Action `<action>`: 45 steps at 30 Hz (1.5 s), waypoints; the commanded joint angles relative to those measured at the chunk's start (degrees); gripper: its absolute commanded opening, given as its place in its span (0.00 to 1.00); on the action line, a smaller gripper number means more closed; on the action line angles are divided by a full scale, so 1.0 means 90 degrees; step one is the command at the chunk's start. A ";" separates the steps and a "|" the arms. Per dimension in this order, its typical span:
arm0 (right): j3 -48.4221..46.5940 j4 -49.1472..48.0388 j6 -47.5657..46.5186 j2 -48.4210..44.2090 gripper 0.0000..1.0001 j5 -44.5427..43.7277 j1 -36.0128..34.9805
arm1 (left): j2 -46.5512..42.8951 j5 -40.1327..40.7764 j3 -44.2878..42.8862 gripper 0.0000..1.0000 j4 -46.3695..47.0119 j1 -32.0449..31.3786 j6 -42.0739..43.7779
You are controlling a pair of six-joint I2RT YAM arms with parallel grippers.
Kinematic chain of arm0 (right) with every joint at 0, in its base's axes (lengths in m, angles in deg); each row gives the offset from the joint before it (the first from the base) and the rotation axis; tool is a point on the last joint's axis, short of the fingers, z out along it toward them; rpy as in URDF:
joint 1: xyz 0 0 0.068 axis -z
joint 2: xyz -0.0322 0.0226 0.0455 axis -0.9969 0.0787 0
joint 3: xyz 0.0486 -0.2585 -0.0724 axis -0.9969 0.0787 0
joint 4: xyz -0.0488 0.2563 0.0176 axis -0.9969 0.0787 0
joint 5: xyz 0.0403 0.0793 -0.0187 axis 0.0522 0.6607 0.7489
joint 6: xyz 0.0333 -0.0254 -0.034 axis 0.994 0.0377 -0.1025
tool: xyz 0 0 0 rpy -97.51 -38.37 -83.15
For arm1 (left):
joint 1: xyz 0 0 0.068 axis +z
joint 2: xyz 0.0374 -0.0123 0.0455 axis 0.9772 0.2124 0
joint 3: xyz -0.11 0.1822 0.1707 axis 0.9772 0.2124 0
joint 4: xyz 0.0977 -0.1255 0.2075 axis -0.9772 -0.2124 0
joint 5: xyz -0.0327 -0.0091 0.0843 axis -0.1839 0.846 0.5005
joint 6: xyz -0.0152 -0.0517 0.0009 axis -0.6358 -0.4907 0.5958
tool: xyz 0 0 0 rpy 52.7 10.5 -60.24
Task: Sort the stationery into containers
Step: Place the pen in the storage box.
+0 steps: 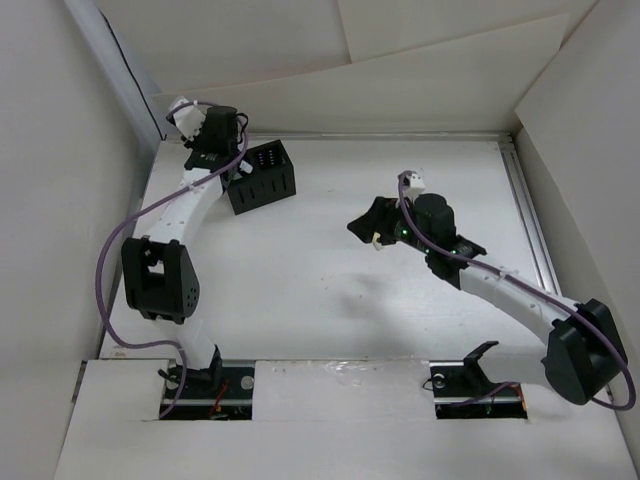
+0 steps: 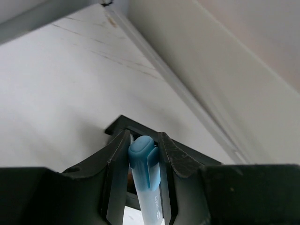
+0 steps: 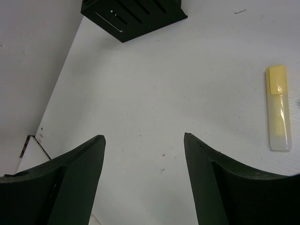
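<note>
At the black organiser box [image 1: 262,178], the left gripper [image 2: 142,140] clamped the light blue stick [image 2: 146,173], not yet dropped; the right gripper [image 3: 144,140] gaped empty near the yellow stick [image 3: 278,108]

The organiser box [image 1: 262,178], near the far left corner of the white table [image 1: 330,300], is coloured black and pierced with rows of small holes. A light blue highlighter [image 2: 146,173] is shown; a yellow highlighter [image 3: 278,108] is seen paler along its body.
</note>
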 commanded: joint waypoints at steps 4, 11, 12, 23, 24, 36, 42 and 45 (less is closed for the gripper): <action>0.0050 -0.0199 -0.0094 0.0033 0.74 -0.0053 0.0129 | 0.0217 0.1278 -0.0446 0.00 -0.0103 -0.0022 0.0834; 0.0050 -0.0199 -0.0153 0.0316 0.74 -0.0268 0.0187 | 0.0530 0.1338 -0.0525 0.00 0.0111 -0.0022 0.0894; 0.0050 -0.0199 -0.0153 0.0317 0.74 -0.0268 0.0187 | 0.0588 0.1338 -0.0457 0.00 0.0112 -0.0022 0.0894; 0.0050 -0.0199 -0.0153 0.0492 0.74 -0.0385 0.0246 | 0.1037 0.1748 -0.0592 0.00 0.0600 -0.0285 0.1275; 0.0050 -0.0199 -0.0153 0.0492 0.74 -0.0443 0.0304 | 0.1038 0.1748 -0.0593 0.00 0.0600 -0.0286 0.1275; 0.0109 -0.0199 -0.0026 0.0961 0.75 -0.1313 0.0305 | 0.1214 0.2030 -0.0476 0.00 0.0658 -0.0286 0.1275; 0.0109 -0.0257 -0.0026 0.1020 0.75 -0.1459 0.0305 | 0.1214 0.2157 -0.0534 0.00 0.0795 -0.0286 0.1479; 0.0109 -0.0257 -0.0026 0.1020 0.75 -0.1460 0.0305 | 0.1214 0.2158 -0.0690 0.00 0.0795 -0.0286 0.1480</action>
